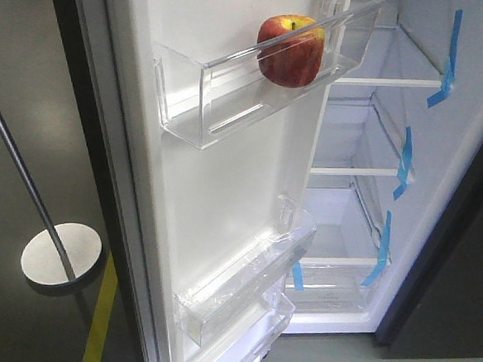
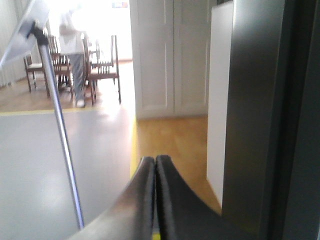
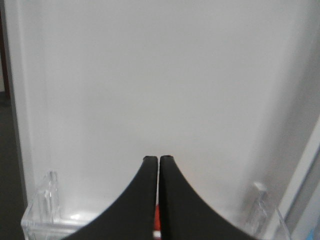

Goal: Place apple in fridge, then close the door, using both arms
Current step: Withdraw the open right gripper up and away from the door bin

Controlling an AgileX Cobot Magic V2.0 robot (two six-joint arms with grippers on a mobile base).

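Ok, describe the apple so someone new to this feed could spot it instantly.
Find the open door, its white inner face filling the front view's middle. The apple sits in the upper clear bin, at its right end. It is the only red, round thing; the lower bins look empty.

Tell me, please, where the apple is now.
In the front view, the apple sits in the upper clear bin on the white inner face of the open door, at the bin's right end.
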